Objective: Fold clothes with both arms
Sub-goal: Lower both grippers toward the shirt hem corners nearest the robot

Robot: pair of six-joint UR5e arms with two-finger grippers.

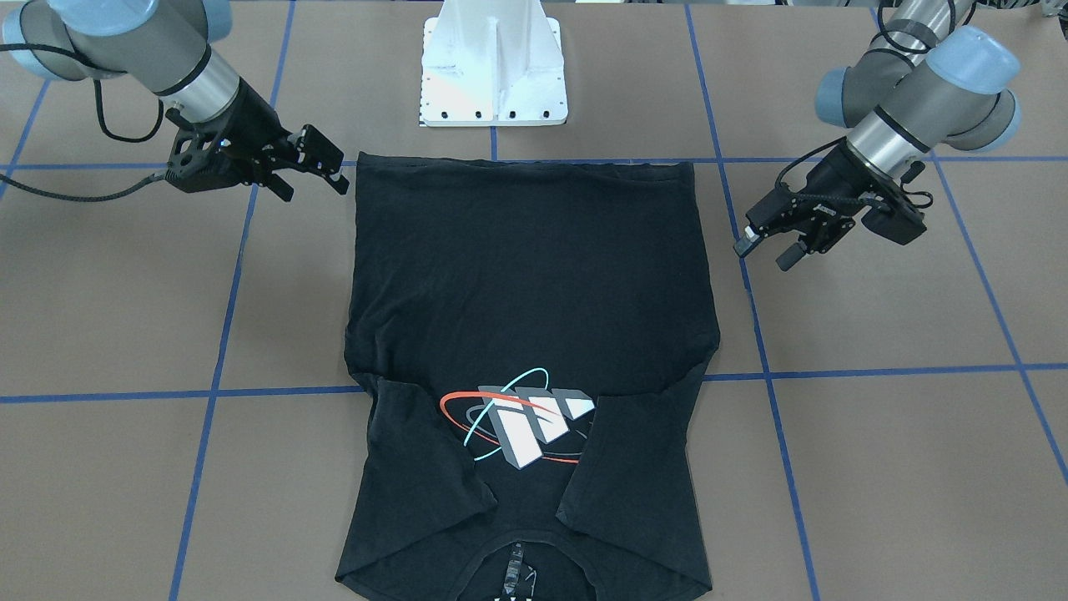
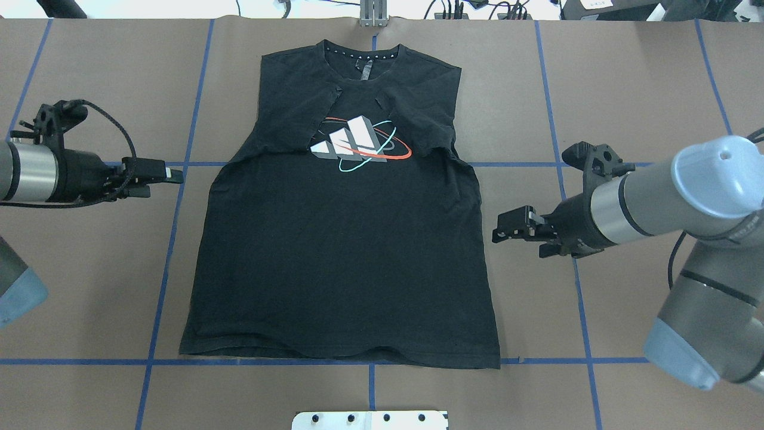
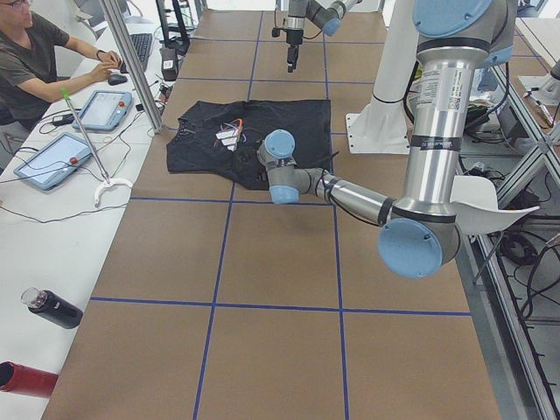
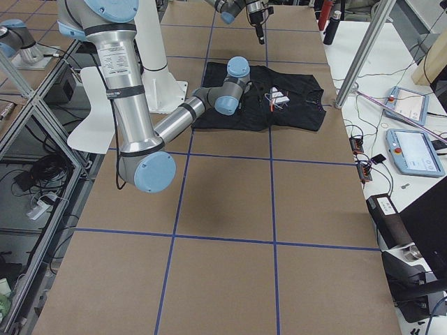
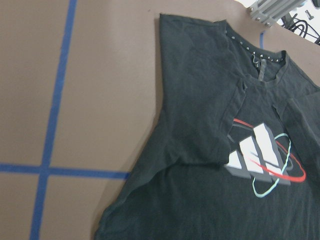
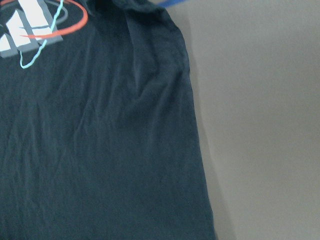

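Note:
The black T-shirt lies flat and front up on the brown table, collar away from the robot, hem toward the white pedestal. Both short sleeves are folded in over the chest beside the orbit logo. My left gripper is open and empty, just off the shirt's left edge at logo level; in the front-facing view it is on the right. My right gripper is open and empty, off the right edge at mid-body, also seen in the front-facing view. Both wrist views show the shirt and some of the table, no fingers.
The white pedestal stands at the robot's edge behind the hem. Blue tape lines grid the table. In the left side view an operator sits at a side bench with tablets, a metal pole and a dark bottle.

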